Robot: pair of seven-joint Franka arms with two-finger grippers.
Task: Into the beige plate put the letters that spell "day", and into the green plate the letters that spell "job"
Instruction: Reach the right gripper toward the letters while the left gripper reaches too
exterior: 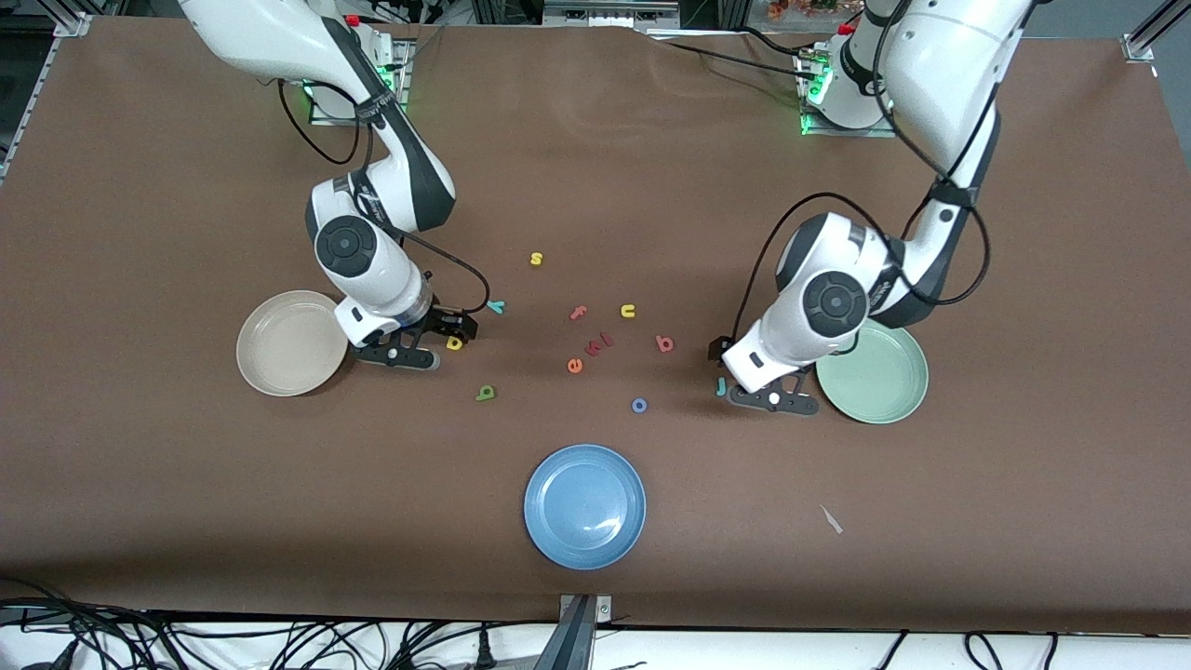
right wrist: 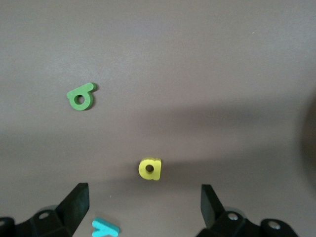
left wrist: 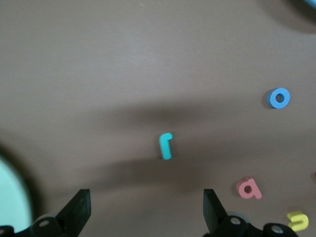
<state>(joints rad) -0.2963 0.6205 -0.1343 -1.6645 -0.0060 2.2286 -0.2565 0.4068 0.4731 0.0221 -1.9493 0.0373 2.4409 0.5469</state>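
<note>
Both pincers are hanging spread wide and holding nothing. The left pincer [left wrist: 143,210] is hovering over the teal j [left wrist: 166,145], just beside the green plate [exterior: 875,374]. The right pincer [right wrist: 143,210] is hovering over the yellow letter [right wrist: 149,169], near the beige plate [exterior: 290,342] on the desk [exterior: 595,167].

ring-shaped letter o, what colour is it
Blue. The letter o shows best in the left wrist view, lying flat on the brown table.
</note>
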